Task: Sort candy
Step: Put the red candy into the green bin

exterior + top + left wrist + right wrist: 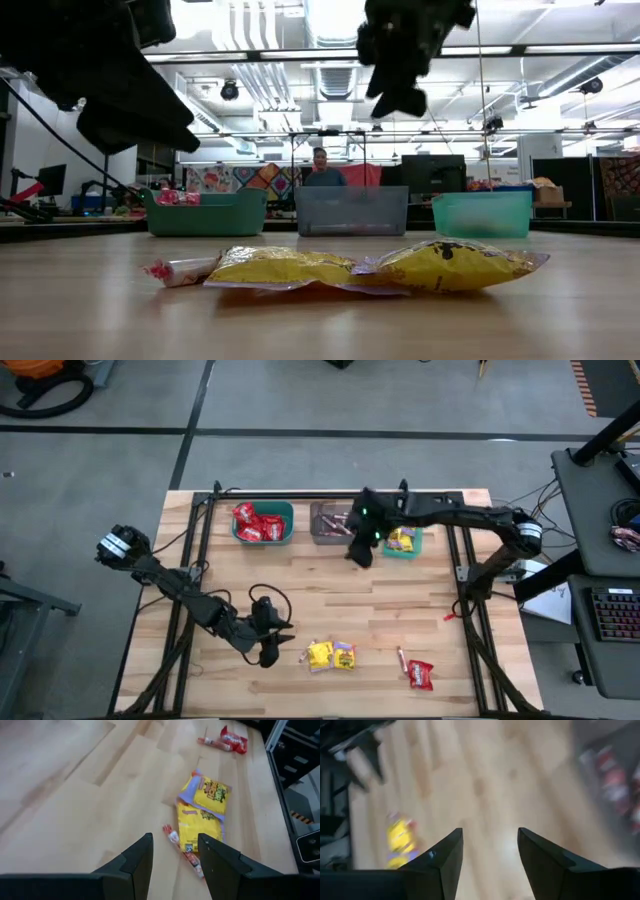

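Note:
Candy lies loose near the table's front edge: two yellow packets (320,655) (343,655) side by side with a thin pinkish stick (182,851) beside them. Farther right are a red packet (421,675) and another stick (402,658). My left gripper (268,650) hovers open just left of the yellow packets (200,815), its fingers pointing toward them, nothing between them. My right gripper (360,550) hangs open and empty above the table, in front of the grey bin (330,523).
Three bins stand in a row at the far edge. The teal one (263,523) holds red packets, the grey one holds pinkish sticks, and the green one (403,542) holds yellow packets. Bare wood lies between bins and loose candy. A person (320,170) shows in the room behind.

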`<state>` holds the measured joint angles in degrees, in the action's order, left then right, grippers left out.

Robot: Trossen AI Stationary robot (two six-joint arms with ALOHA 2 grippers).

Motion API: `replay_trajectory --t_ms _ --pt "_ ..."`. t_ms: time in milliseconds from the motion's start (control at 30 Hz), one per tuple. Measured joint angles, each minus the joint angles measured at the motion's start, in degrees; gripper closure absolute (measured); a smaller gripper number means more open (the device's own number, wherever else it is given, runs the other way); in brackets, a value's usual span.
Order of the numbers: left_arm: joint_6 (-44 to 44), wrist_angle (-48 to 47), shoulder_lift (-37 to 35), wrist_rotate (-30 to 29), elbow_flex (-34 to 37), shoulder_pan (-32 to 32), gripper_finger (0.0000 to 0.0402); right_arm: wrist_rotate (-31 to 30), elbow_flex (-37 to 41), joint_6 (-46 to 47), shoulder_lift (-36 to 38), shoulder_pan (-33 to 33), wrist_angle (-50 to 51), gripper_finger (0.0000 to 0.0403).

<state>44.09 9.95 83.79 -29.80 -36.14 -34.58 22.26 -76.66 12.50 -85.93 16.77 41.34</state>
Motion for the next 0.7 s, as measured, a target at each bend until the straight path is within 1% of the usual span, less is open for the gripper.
replay_trajectory --t_ms 100,167,333,433,533,700 --pt "0.42 0.09 1.81 0.20 -1.11 -0.27 0.0263 -2.27 0.00 5.04 1.15 -6.42 3.06 0.0232" --pt "0.16 0.01 2.91 0.17 -2.18 -0.27 0.0263 -5.15 0.00 8.62 1.27 -10.95 5.21 0.0237" --pt "-2.59 -0.59 4.82 0.32 -5.09 -0.27 0.0263 -9.05 0.21 15.70 0.50 -21.05 11.30 0.0244" --pt "-3.65 -1.22 5.52 0.38 -6.46 -0.27 0.0263 -11.28 1.35 22.71 0.54 -25.93 12.63 0.0241" --pt "-4.59 -1.68 5.75 0.39 -7.36 -0.27 0.0263 -12.15 2.00 29.38 0.54 -30.35 17.75 0.0235" --pt "-6.39 -2.25 5.76 0.42 -8.20 -0.27 0.0263 -14.39 3.98 41.91 0.52 -38.03 21.53 0.0223"
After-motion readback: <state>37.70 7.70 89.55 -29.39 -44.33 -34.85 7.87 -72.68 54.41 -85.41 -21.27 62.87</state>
